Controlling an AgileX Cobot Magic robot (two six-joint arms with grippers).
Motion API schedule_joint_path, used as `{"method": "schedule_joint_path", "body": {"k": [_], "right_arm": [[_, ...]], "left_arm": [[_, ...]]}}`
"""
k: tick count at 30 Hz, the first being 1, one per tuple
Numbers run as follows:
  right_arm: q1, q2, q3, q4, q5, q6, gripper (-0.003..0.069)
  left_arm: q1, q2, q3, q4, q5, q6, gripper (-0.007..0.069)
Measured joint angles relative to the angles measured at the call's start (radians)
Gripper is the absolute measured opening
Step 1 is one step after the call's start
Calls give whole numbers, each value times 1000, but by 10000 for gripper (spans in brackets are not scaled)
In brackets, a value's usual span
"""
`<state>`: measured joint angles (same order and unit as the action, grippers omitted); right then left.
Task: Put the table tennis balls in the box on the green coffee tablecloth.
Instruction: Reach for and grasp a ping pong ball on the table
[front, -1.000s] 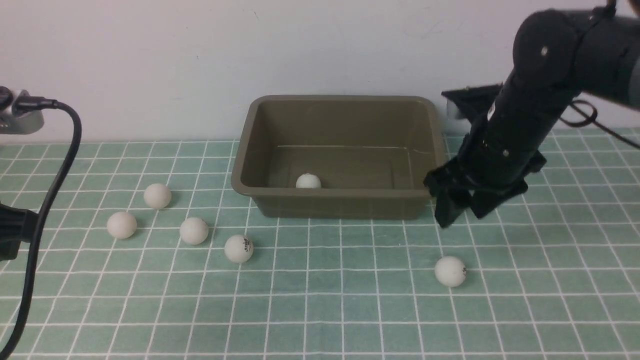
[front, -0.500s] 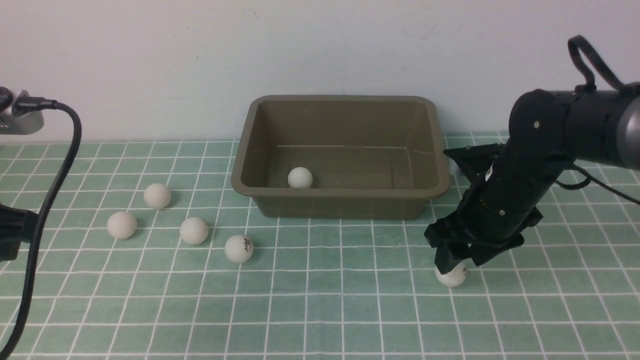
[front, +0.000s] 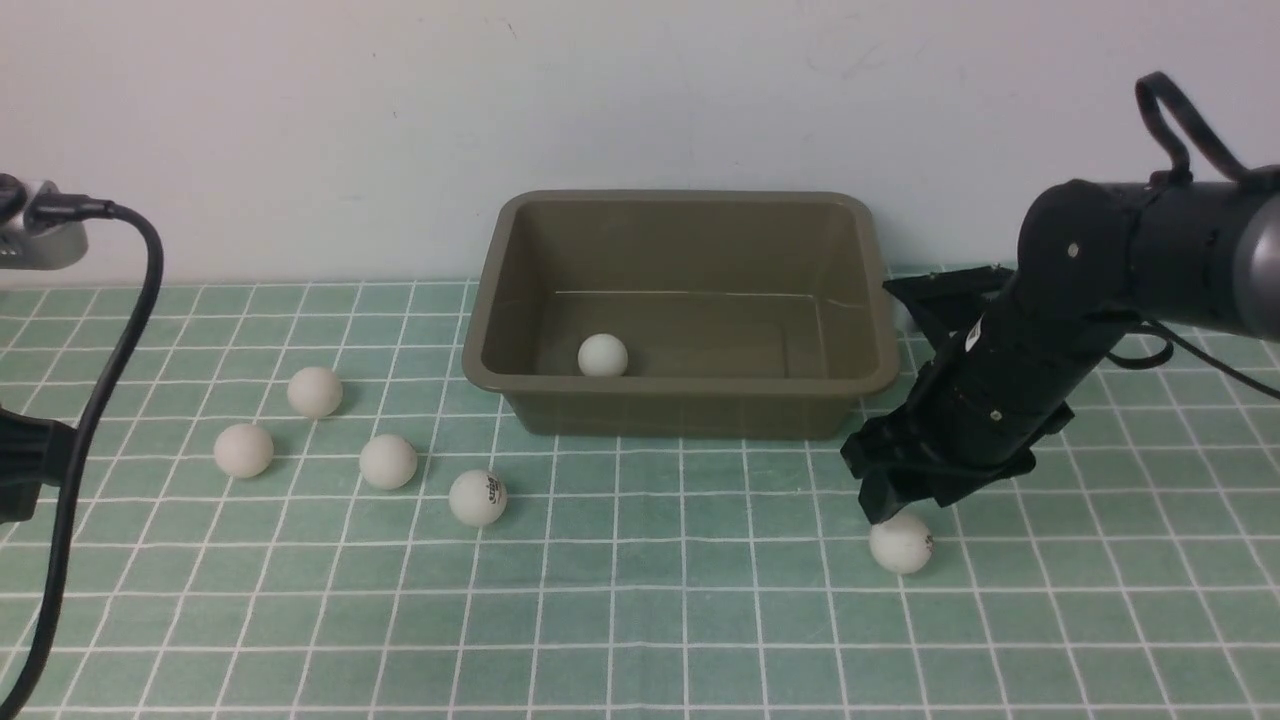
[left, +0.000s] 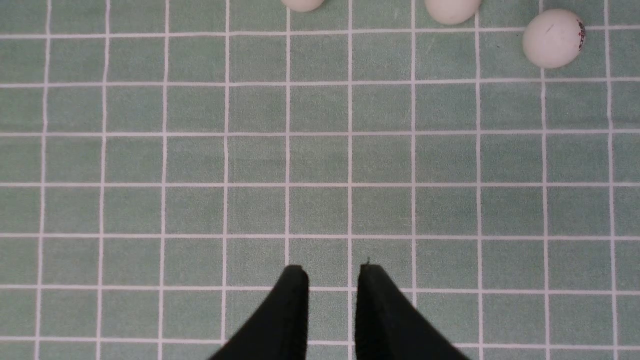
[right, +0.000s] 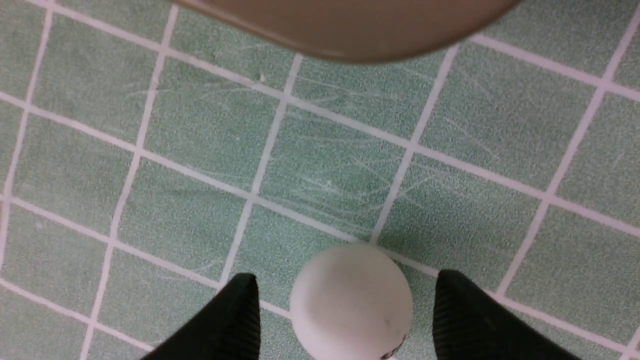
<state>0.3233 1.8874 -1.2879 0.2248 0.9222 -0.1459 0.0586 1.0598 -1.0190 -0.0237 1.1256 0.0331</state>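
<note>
On the green coffee tablecloth (front: 640, 620) several white table tennis balls lie at the left, among them a logo ball (front: 477, 497), seen again as the logo ball (left: 552, 37). One ball (front: 602, 355) rests inside the olive-brown box (front: 680, 410). Another ball (front: 901, 544) lies to the right in front of the box. My right gripper (front: 905, 505) hangs low just over it, open. In the right wrist view this ball (right: 352, 300) sits between the fingers of the right gripper (right: 346, 279), untouched. My left gripper (left: 332, 270) hovers over bare cloth, its fingers a narrow gap apart with nothing between them.
A black cable (front: 110, 380) hangs down the far left over the cloth. A white wall (front: 640, 100) stands right behind the box. The box's corner (right: 350, 30) shows just beyond the right gripper's fingers.
The right arm came down from beside the box to the ball in front of it, then lifted slightly. The ball in the box rolled a little to the left.
</note>
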Motion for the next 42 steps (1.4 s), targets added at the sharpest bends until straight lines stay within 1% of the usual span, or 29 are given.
{"method": "schedule_joint_path", "body": {"k": [8, 17, 20, 23, 27, 29, 32, 37, 39, 42], "right_arm": [[0, 4, 0, 0, -3, -1, 424], [0, 76, 0, 4, 14, -3, 424], [0, 86, 0, 4, 14, -3, 406], [0, 86, 0, 4, 23, -3, 365], [0, 86, 0, 16, 100, -5, 365], [0, 86, -3, 45, 168, -29, 365], [0, 73, -22, 125, 258, -95, 365], [0, 35, -85, 231, 284, -169, 365], [0, 10, -164, 306, 290, -214, 365], [0, 4, -265, 348, 275, -247, 365]], "left_arm": [[0, 0, 0, 0, 0, 0, 125], [0, 0, 0, 0, 0, 0, 125], [0, 0, 0, 0, 0, 0, 125], [0, 0, 0, 0, 0, 0, 125], [0, 0, 0, 0, 0, 0, 125], [0, 0, 0, 0, 0, 0, 125], [0, 0, 0, 0, 0, 0, 125], [0, 0, 0, 0, 0, 0, 125], [0, 0, 0, 0, 0, 0, 125], [0, 0, 0, 0, 0, 0, 125]]}}
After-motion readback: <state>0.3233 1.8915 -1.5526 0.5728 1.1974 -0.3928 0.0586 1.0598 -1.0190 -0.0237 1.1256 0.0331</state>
